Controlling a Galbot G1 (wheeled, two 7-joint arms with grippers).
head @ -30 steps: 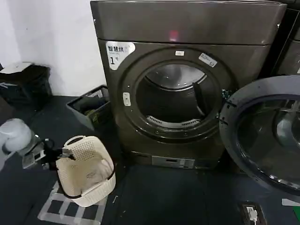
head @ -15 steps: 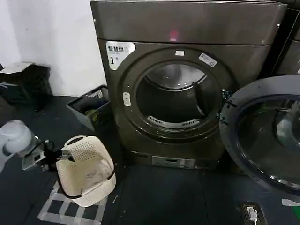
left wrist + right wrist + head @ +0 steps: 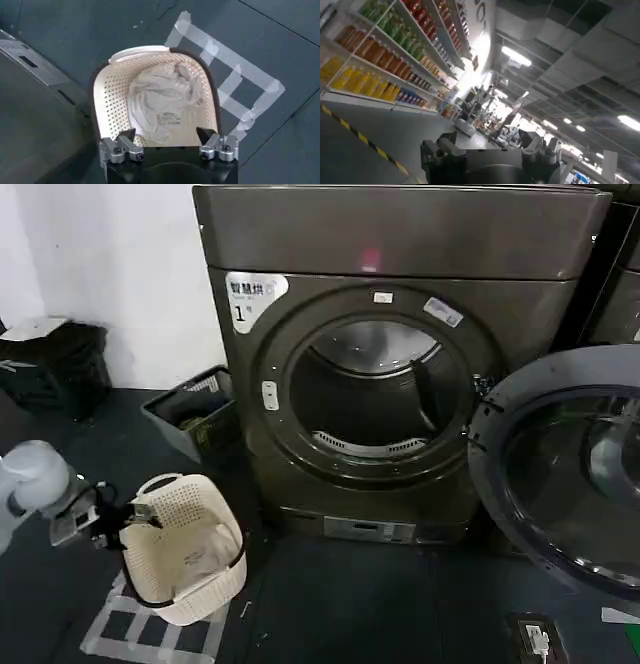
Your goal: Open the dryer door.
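Big dark dryer (image 3: 400,374) dead ahead, white "1" label (image 3: 250,292) and pink light (image 3: 371,259) showing, drum mouth wide open and bare. Dryer door (image 3: 560,474) swung fully out on the hinge side, far across from the left gripper, chrome ring and dark glass facing the room. Looks done, then: door off the opening, nothing visibly left but pulling back. Second machine (image 3: 615,284) just past the dryer, untouched.

Down low, a white perforated basket (image 3: 185,549) on the taped floor patch (image 3: 150,629), pale cloth (image 3: 160,102) bundled inside. Left gripper (image 3: 167,142) hanging right over the basket's near rim, fingers spread apart, pinching nothing, well away from door and drum. Right gripper (image 3: 490,150) aimed off at ceiling lights and drink shelves (image 3: 385,45), nowhere near the door; its fingers stand open.
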